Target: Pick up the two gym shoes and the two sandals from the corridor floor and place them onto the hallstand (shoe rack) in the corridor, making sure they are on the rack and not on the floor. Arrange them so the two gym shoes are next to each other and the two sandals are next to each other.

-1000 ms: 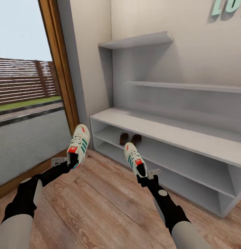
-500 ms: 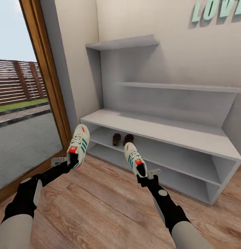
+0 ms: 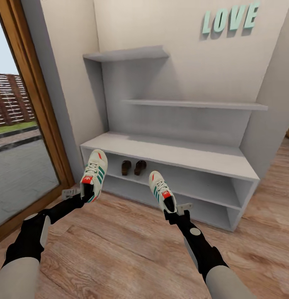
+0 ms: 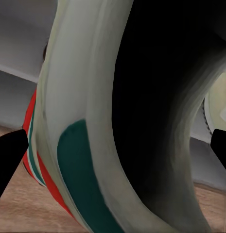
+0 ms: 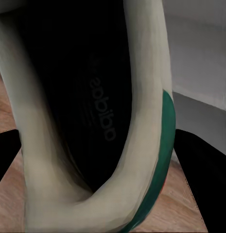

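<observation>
My left gripper [image 3: 86,194] is shut on the heel of one white gym shoe [image 3: 94,174], held above the floor with its toe pointing toward the rack. My right gripper [image 3: 170,209] is shut on the heel of the other gym shoe [image 3: 160,189]. Up close, the wrist views show each shoe's collar and green stripe: the left shoe [image 4: 93,145] and the right shoe [image 5: 93,121]. Both dark brown sandals [image 3: 133,167] sit side by side on the middle shelf of the pale-grey hallstand [image 3: 169,151], near its left end. The wood-grain corridor floor [image 3: 119,253] lies in front.
A glass door with a wooden frame [image 3: 34,104] stands at the left, close to my left arm. Mint "LOVE" letters [image 3: 230,19] hang above two upper shelves [image 3: 194,104]. The bench's top board and lowest shelf are bare.
The camera has swung right, so the whole hallstand now shows with its right end. Both arms keep the same pose, each holding its shoe.
</observation>
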Controlling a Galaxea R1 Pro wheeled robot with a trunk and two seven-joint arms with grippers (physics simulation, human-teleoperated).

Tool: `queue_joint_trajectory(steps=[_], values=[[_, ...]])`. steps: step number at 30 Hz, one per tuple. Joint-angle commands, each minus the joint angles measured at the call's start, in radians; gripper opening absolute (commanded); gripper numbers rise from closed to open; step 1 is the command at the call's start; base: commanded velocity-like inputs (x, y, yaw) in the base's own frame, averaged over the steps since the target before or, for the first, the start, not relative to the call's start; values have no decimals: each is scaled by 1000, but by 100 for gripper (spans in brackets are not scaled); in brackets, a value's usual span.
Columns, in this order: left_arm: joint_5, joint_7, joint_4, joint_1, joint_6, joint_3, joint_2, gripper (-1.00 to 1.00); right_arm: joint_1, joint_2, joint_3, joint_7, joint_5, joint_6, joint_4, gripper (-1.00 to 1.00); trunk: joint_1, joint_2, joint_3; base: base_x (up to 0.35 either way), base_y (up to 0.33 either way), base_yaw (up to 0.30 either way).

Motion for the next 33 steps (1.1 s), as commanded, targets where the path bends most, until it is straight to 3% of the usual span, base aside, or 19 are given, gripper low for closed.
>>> queue_joint_trajectory(steps=[1,33], values=[[-6,-8,-2,-1,6,4,-1,-100,-1,1,-6,7,8,-4,0,-100,0,0,0,-79,33,-245],[-6,-8,-2,-1,6,4,-1,-100,-1,1,-6,7,8,-4,0,-100,0,0,19,6,63,-245]])
